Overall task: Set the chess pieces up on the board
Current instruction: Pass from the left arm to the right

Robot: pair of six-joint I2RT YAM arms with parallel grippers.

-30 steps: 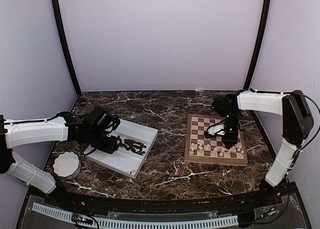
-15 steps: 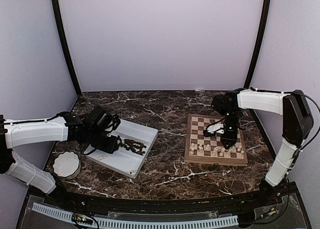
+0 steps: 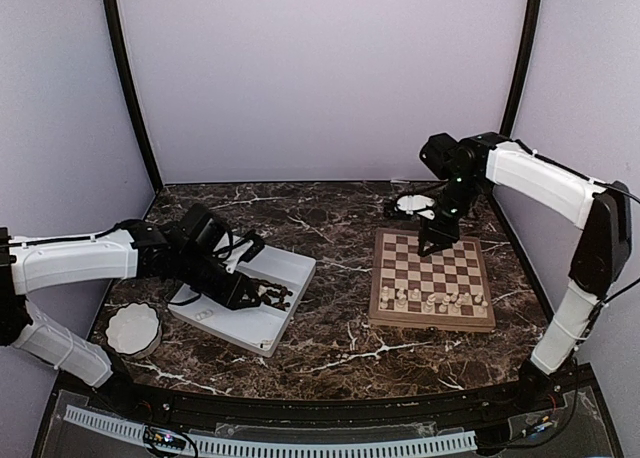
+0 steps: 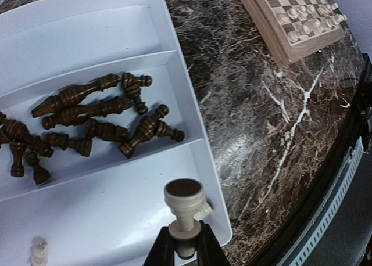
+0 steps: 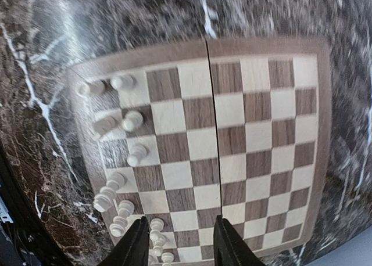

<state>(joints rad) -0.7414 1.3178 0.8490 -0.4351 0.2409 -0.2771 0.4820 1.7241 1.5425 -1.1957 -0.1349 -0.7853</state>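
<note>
The board (image 3: 432,278) lies at the right, with pale cream pieces (image 3: 430,300) in its two near rows. My right gripper (image 3: 432,243) hangs open and empty above the board's far edge. In the right wrist view its gripper (image 5: 181,243) frames the board (image 5: 232,132), with the cream pieces (image 5: 125,121) along the left side. My left gripper (image 3: 245,290) is over the white tray (image 3: 245,323). In the left wrist view the left gripper (image 4: 184,240) is shut on a cream piece (image 4: 183,199), base forward. Dark brown pieces (image 4: 99,121) lie in the tray's middle compartment.
A white scalloped bowl (image 3: 133,329) sits at the near left. A small white part of my right gripper shows behind the board. Two loose cream pieces (image 4: 39,252) remain in the tray's near compartment. The table's black front edge (image 4: 325,202) runs close to the tray.
My right gripper has risen from the cream rows and moved back to the board's far edge. My left gripper has shifted right over the tray.
</note>
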